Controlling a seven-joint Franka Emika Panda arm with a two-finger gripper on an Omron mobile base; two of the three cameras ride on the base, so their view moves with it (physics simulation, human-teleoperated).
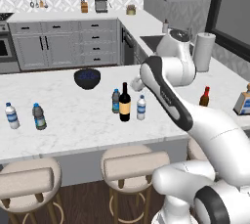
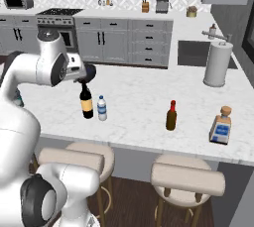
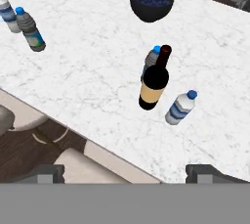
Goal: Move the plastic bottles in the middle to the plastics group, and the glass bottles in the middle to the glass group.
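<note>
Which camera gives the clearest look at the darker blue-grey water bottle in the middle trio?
The left base view: the darker water bottle stands in full view just left of the wine bottle. In the hand view it peeks out from behind the wine bottle. In the right base view I cannot make it out beside the wine bottle.

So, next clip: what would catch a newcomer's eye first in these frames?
Probably the tall dark wine bottle standing mid-counter, flanked closely by a darker water bottle and a clear-white one. Behind them sits a dark bowl. The big white arm sweeps over the marble counter, and in the hand view the gripper looks down on that trio from above, its fingertips wide apart.
</note>
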